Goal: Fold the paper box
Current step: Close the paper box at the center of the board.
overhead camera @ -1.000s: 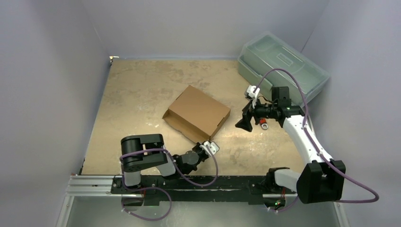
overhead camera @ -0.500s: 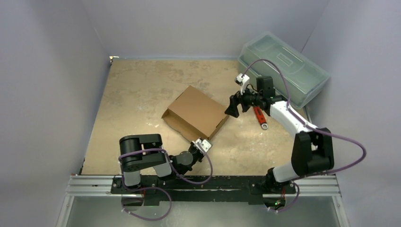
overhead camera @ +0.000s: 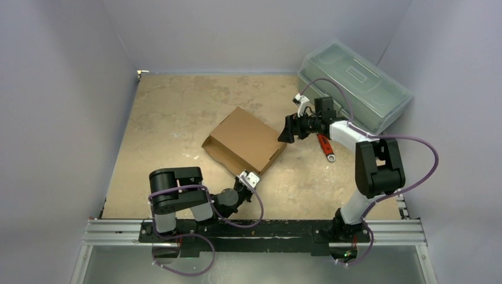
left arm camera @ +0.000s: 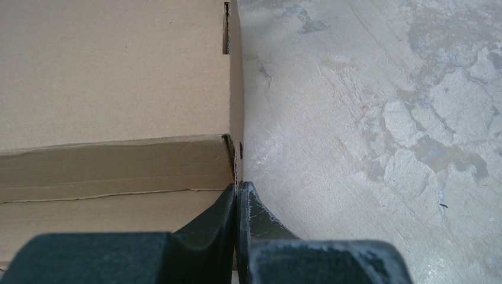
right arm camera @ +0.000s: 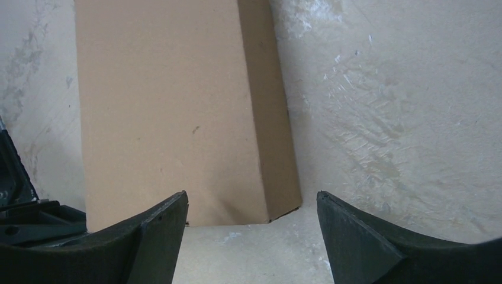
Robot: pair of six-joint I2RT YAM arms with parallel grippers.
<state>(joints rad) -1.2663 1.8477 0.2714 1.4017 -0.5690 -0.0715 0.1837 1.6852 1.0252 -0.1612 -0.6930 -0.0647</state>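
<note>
You see one paper box (overhead camera: 245, 142), centre of bench (overhead camera: 171, 118) | one toolbox (overhead camera: 355, 83), one red tool (overhead camera: 325, 147): top view only | left fingers (left arm camera: 204, 219) closed together at box's near corner | right fingers (right arm camera: 157, 231) spread wide, empty, facing box.

The paper box (overhead camera: 245, 142) is plain brown corrugated cardboard, already formed into a shallow rectangular mailer with a flat, unmarked top panel. It lies flat near the middle of the table (overhead camera: 171, 112), turned diagonally to the table's edges, with one corner pointing toward the near edge. Close up, a narrow slot is cut beside a top edge near that corner. A seam runs along one side wall, where the layers seem slightly parted.
</note>
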